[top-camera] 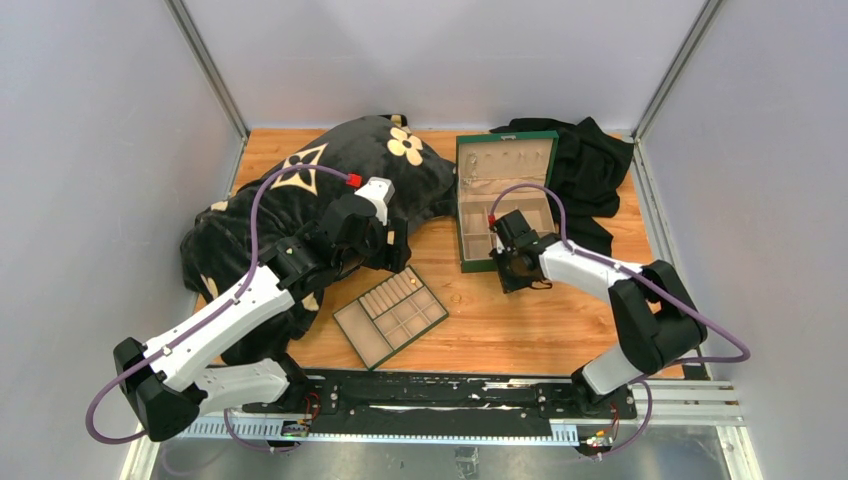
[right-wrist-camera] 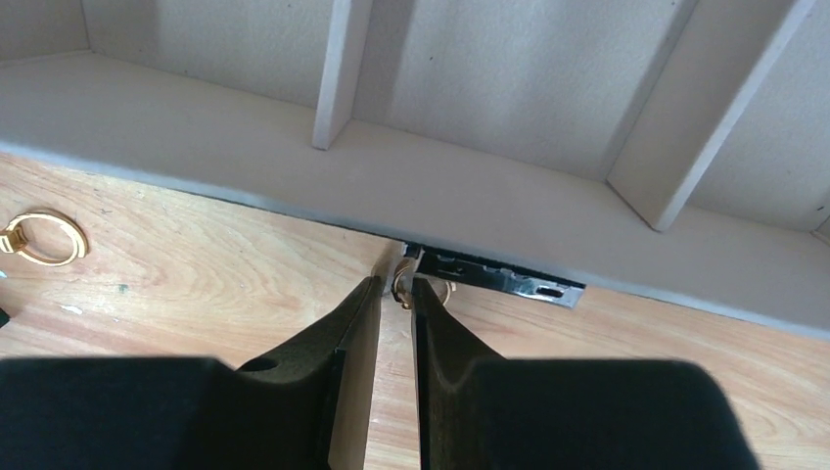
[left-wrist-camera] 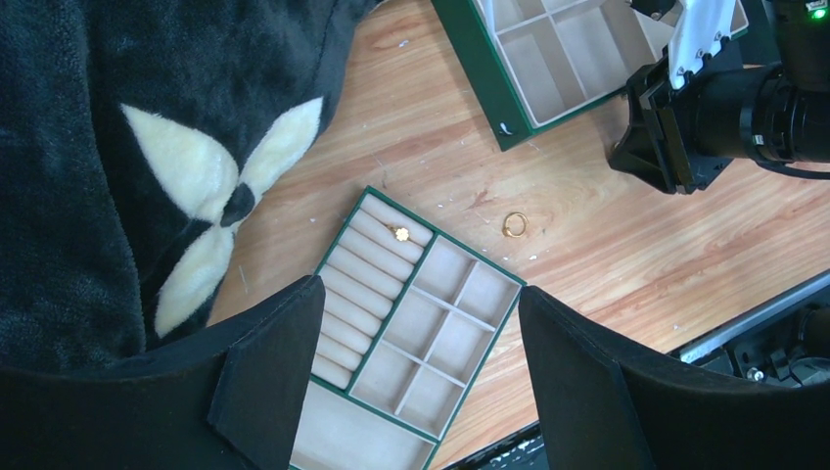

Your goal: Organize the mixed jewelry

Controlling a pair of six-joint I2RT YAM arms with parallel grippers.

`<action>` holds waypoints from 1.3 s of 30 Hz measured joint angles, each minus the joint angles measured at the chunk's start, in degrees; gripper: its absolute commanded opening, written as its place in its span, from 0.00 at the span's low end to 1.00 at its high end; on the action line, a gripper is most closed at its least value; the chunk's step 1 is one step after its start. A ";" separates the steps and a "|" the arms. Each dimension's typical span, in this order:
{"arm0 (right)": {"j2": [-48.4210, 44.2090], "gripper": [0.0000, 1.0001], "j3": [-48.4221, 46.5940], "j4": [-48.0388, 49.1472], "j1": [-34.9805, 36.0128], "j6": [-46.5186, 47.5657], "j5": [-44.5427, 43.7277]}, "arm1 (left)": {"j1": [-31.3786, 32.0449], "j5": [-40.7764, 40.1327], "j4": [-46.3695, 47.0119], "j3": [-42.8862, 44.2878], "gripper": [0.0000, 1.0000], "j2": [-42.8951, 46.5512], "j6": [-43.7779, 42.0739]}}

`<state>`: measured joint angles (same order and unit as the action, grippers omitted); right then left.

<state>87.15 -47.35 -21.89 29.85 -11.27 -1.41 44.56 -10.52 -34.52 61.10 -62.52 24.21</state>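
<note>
The left gripper hangs above the table with its jaws wide apart and nothing between them. Its two black fingers frame the tray below and touch nothing. From its wrist view, a gold flower ring sits in one of the tray's padded roll slots, near the far end. A plain gold ring lies loose on the wood just beside the tray's far right corner, between the tray and the box. The black blanket with cream petals is bunched up to the left of the tray. The right gripper is low at the box's front wall, with its jaws drawn in to a narrow slit. Its tips are closing on a small gold piece, a thin loop that shows between the tips and again just past the right finger. The piece and the fingertips are hard against the box's dark metal clasp, just above the wood. Whether the piece still rests on the table cannot be told. In the right wrist view the plain gold ring lies well off to the left, apart from the fingers. The beige compartments visible beyond the front wall hold nothing that can be made out.
</note>
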 measured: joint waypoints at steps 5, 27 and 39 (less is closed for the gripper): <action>-0.57 0.23 0.57 0.15 0.70 -0.70 0.79 | 0.00 0.24 0.02 0.00 0.78 0.00 0.00; -2.03 0.15 2.21 0.28 3.67 -2.40 0.28 | 0.00 1.38 0.22 -0.09 0.79 0.02 0.04; -3.04 0.00 2.21 -0.15 4.24 -3.50 2.36 | 0.00 1.33 0.33 -1.05 0.84 1.01 0.90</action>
<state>84.12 -45.15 -22.04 34.09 -14.76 0.95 44.56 -9.19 -34.20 60.05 -61.52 25.10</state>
